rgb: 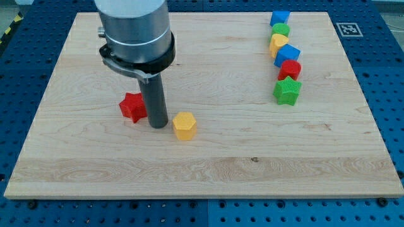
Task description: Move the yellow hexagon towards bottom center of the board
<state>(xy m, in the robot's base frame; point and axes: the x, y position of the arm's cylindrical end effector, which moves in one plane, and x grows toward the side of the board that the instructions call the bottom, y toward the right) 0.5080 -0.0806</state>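
My tip [158, 125] on board [208, 170], between red star [132, 106] and yellow hexagon [184, 126], just left of hexagon. No claw on rod. Push under way, judging; next move calls for shove from above toward bottom centre.

We see a pale wooden board [208, 170] lying on a blue perforated table [388, 69], and we take the yellow hexagon [184, 126] as our landmark. A red star [132, 106] lies on the board up and to the view's left of the hexagon, near it. Well to the hexagon's right and higher, six blocks form a touching column: a blue block [279, 17] at the top, then green [281, 29], yellow [278, 43], blue [288, 54], red [290, 69] and a green star [287, 91] lowest. Our tip [158, 125] rests on the board just left of the hexagon.
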